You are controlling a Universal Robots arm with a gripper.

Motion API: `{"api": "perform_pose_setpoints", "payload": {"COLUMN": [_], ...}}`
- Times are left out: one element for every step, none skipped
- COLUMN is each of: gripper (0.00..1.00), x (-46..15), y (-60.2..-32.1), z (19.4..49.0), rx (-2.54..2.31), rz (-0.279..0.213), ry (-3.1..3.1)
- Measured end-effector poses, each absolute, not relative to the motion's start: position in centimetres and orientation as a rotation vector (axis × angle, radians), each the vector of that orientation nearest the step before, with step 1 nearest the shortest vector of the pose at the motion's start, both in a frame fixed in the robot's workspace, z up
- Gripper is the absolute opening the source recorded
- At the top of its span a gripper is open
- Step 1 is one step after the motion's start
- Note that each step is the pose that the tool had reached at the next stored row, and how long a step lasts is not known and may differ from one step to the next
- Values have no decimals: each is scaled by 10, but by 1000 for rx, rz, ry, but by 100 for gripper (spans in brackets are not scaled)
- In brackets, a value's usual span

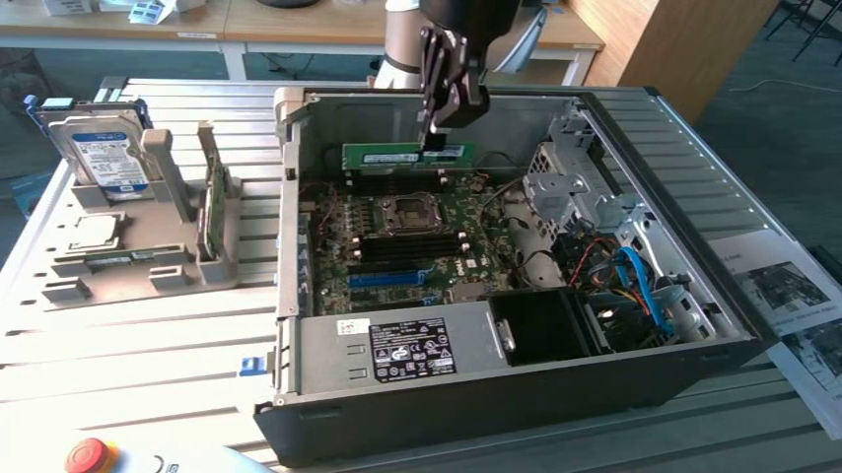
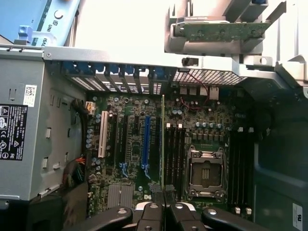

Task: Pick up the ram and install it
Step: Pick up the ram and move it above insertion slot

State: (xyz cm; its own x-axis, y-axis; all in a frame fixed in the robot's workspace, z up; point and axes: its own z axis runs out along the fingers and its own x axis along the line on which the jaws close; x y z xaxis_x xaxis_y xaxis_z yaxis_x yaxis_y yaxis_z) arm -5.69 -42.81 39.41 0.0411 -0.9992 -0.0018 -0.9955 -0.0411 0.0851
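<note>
Ram [image 1: 382, 156] clamped in gripper [image 1: 436, 143] jaws above motherboard [image 1: 463, 225]; align edge with black slots [image 1: 394, 182] at 6 o'clock, lower squarely.

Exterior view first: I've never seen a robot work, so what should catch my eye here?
An open computer case takes up the middle of the scene, its green motherboard laid bare. Above the board, near the case's far wall, the dark end effector is shut on a long green stick, the ram. At the exterior view's left, a blue-labelled hard drive stands upright in a grey holder.
</note>
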Motion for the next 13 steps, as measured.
{"api": "perform_pose_setpoints", "payload": {"gripper": [11, 11, 11, 11, 11, 11, 11, 11, 11, 11, 11, 11, 11], "x": [-57, -57, -56, -56, -56, -56, -55, -55, -55, -55, -54, -54, -54], "y": [-427, -426, -425, -424, -423, -422, -421, -420, -419, -418, -417, -417, -417], "z": [394, 394, 394, 394, 394, 394, 394, 394, 394, 394, 394, 394, 394], "rx": [2222, 2222, 2222, 2221, 2221, 2221, 2221, 2221, 2220, 2220, 2220, 2220, 2220], "rz": [-93, -93, -93, -93, -93, -93, -93, -93, -93, -93, -93, -93, -93], "ry": [-2133, -2133, -2133, -2134, -2134, -2134, -2134, -2135, -2135, -2135, -2135, -2135, -2135]}}
